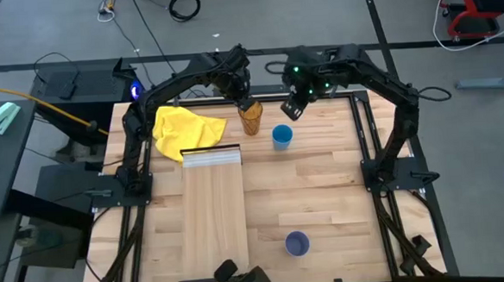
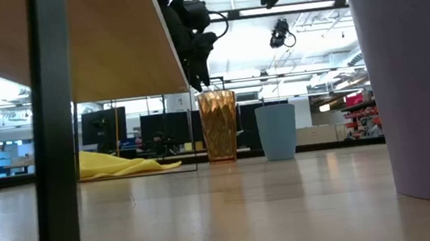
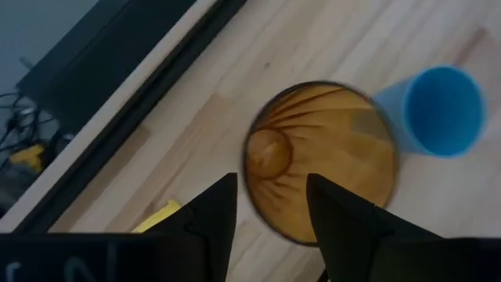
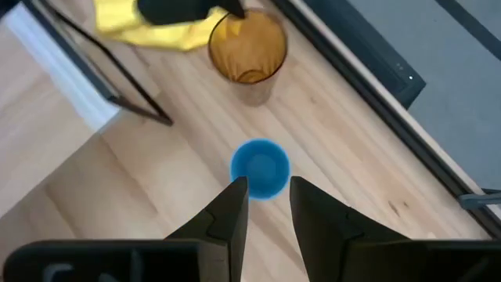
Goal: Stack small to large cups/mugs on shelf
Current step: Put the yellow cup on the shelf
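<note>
The amber-brown cup (image 1: 251, 119) stands upright on the tabletop at the far middle, with the bright blue cup (image 1: 282, 137) to its right. The lavender cup (image 1: 297, 243) stands near the front edge. The shelf (image 1: 212, 212) is a raised board with a white ridged strip (image 1: 211, 158) at its far end. My left gripper (image 3: 270, 207) is open, pointing down at the amber cup's rim (image 2: 213, 93); one finger is outside the wall and one is over the inside. My right gripper (image 4: 266, 200) is open and empty, well above the blue cup (image 4: 261, 168). My left gripper has its fingertips (image 2: 199, 86) right at the amber cup's rim (image 3: 258, 211), coming from above. I cannot tell whether they touch it. The cup stands upright on its base on the table.
A yellow cloth (image 1: 187, 130) lies to the left of the amber cup, by the shelf's far end. The shelf stands on dark legs (image 2: 60, 154). Dark frame rails (image 1: 364, 135) run along the table's sides. Bare wood lies between the blue cup and the lavender cup.
</note>
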### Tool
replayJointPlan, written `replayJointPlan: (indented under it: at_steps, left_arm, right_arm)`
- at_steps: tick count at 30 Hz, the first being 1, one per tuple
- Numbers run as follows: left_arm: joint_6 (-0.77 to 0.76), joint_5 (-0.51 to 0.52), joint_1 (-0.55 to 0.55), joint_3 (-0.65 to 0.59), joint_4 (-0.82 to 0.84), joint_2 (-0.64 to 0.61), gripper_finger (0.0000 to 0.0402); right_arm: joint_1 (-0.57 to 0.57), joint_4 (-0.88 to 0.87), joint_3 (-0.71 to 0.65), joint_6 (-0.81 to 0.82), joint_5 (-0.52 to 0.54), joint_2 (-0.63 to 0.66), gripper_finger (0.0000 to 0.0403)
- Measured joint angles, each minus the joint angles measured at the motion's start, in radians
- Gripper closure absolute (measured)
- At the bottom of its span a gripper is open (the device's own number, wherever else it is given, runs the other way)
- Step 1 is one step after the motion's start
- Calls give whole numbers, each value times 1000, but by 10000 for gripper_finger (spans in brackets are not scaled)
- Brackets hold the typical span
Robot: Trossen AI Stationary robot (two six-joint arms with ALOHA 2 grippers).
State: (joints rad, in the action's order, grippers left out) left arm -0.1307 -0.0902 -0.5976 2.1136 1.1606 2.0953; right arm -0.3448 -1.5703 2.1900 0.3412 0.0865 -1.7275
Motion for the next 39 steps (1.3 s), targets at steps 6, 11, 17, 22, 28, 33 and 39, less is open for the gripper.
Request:
replayJointPlan:
  at_steps: [6, 11, 17, 22, 28, 33, 39]
  left_arm:
    - [-94, 43, -2, 0, 22, 1, 246]
    - [-151, 42, 2, 0, 62, 1, 243]
    - [-196, 42, 13, 0, 66, 1, 241]
    - [-221, 8, 25, 1, 72, 37, 241]
    - [-226, 33, 37, 0, 71, 70, 241]
    - [-226, 35, 33, 0, 72, 68, 247]
    - [-227, 35, 33, 0, 74, 68, 277]
  right_arm:
    - [44, 10, -76, 8, 3, 0, 298]
    - [70, 9, -115, 8, 3, 1, 298]
    - [107, 5, -118, 21, 3, 19, 298]
    - [138, 6, -118, 29, 4, 52, 298]
    - [166, 8, -118, 47, 48, 88, 298]
    - [167, 8, -118, 52, 48, 101, 298]
    - [167, 10, -118, 50, 49, 102, 298]
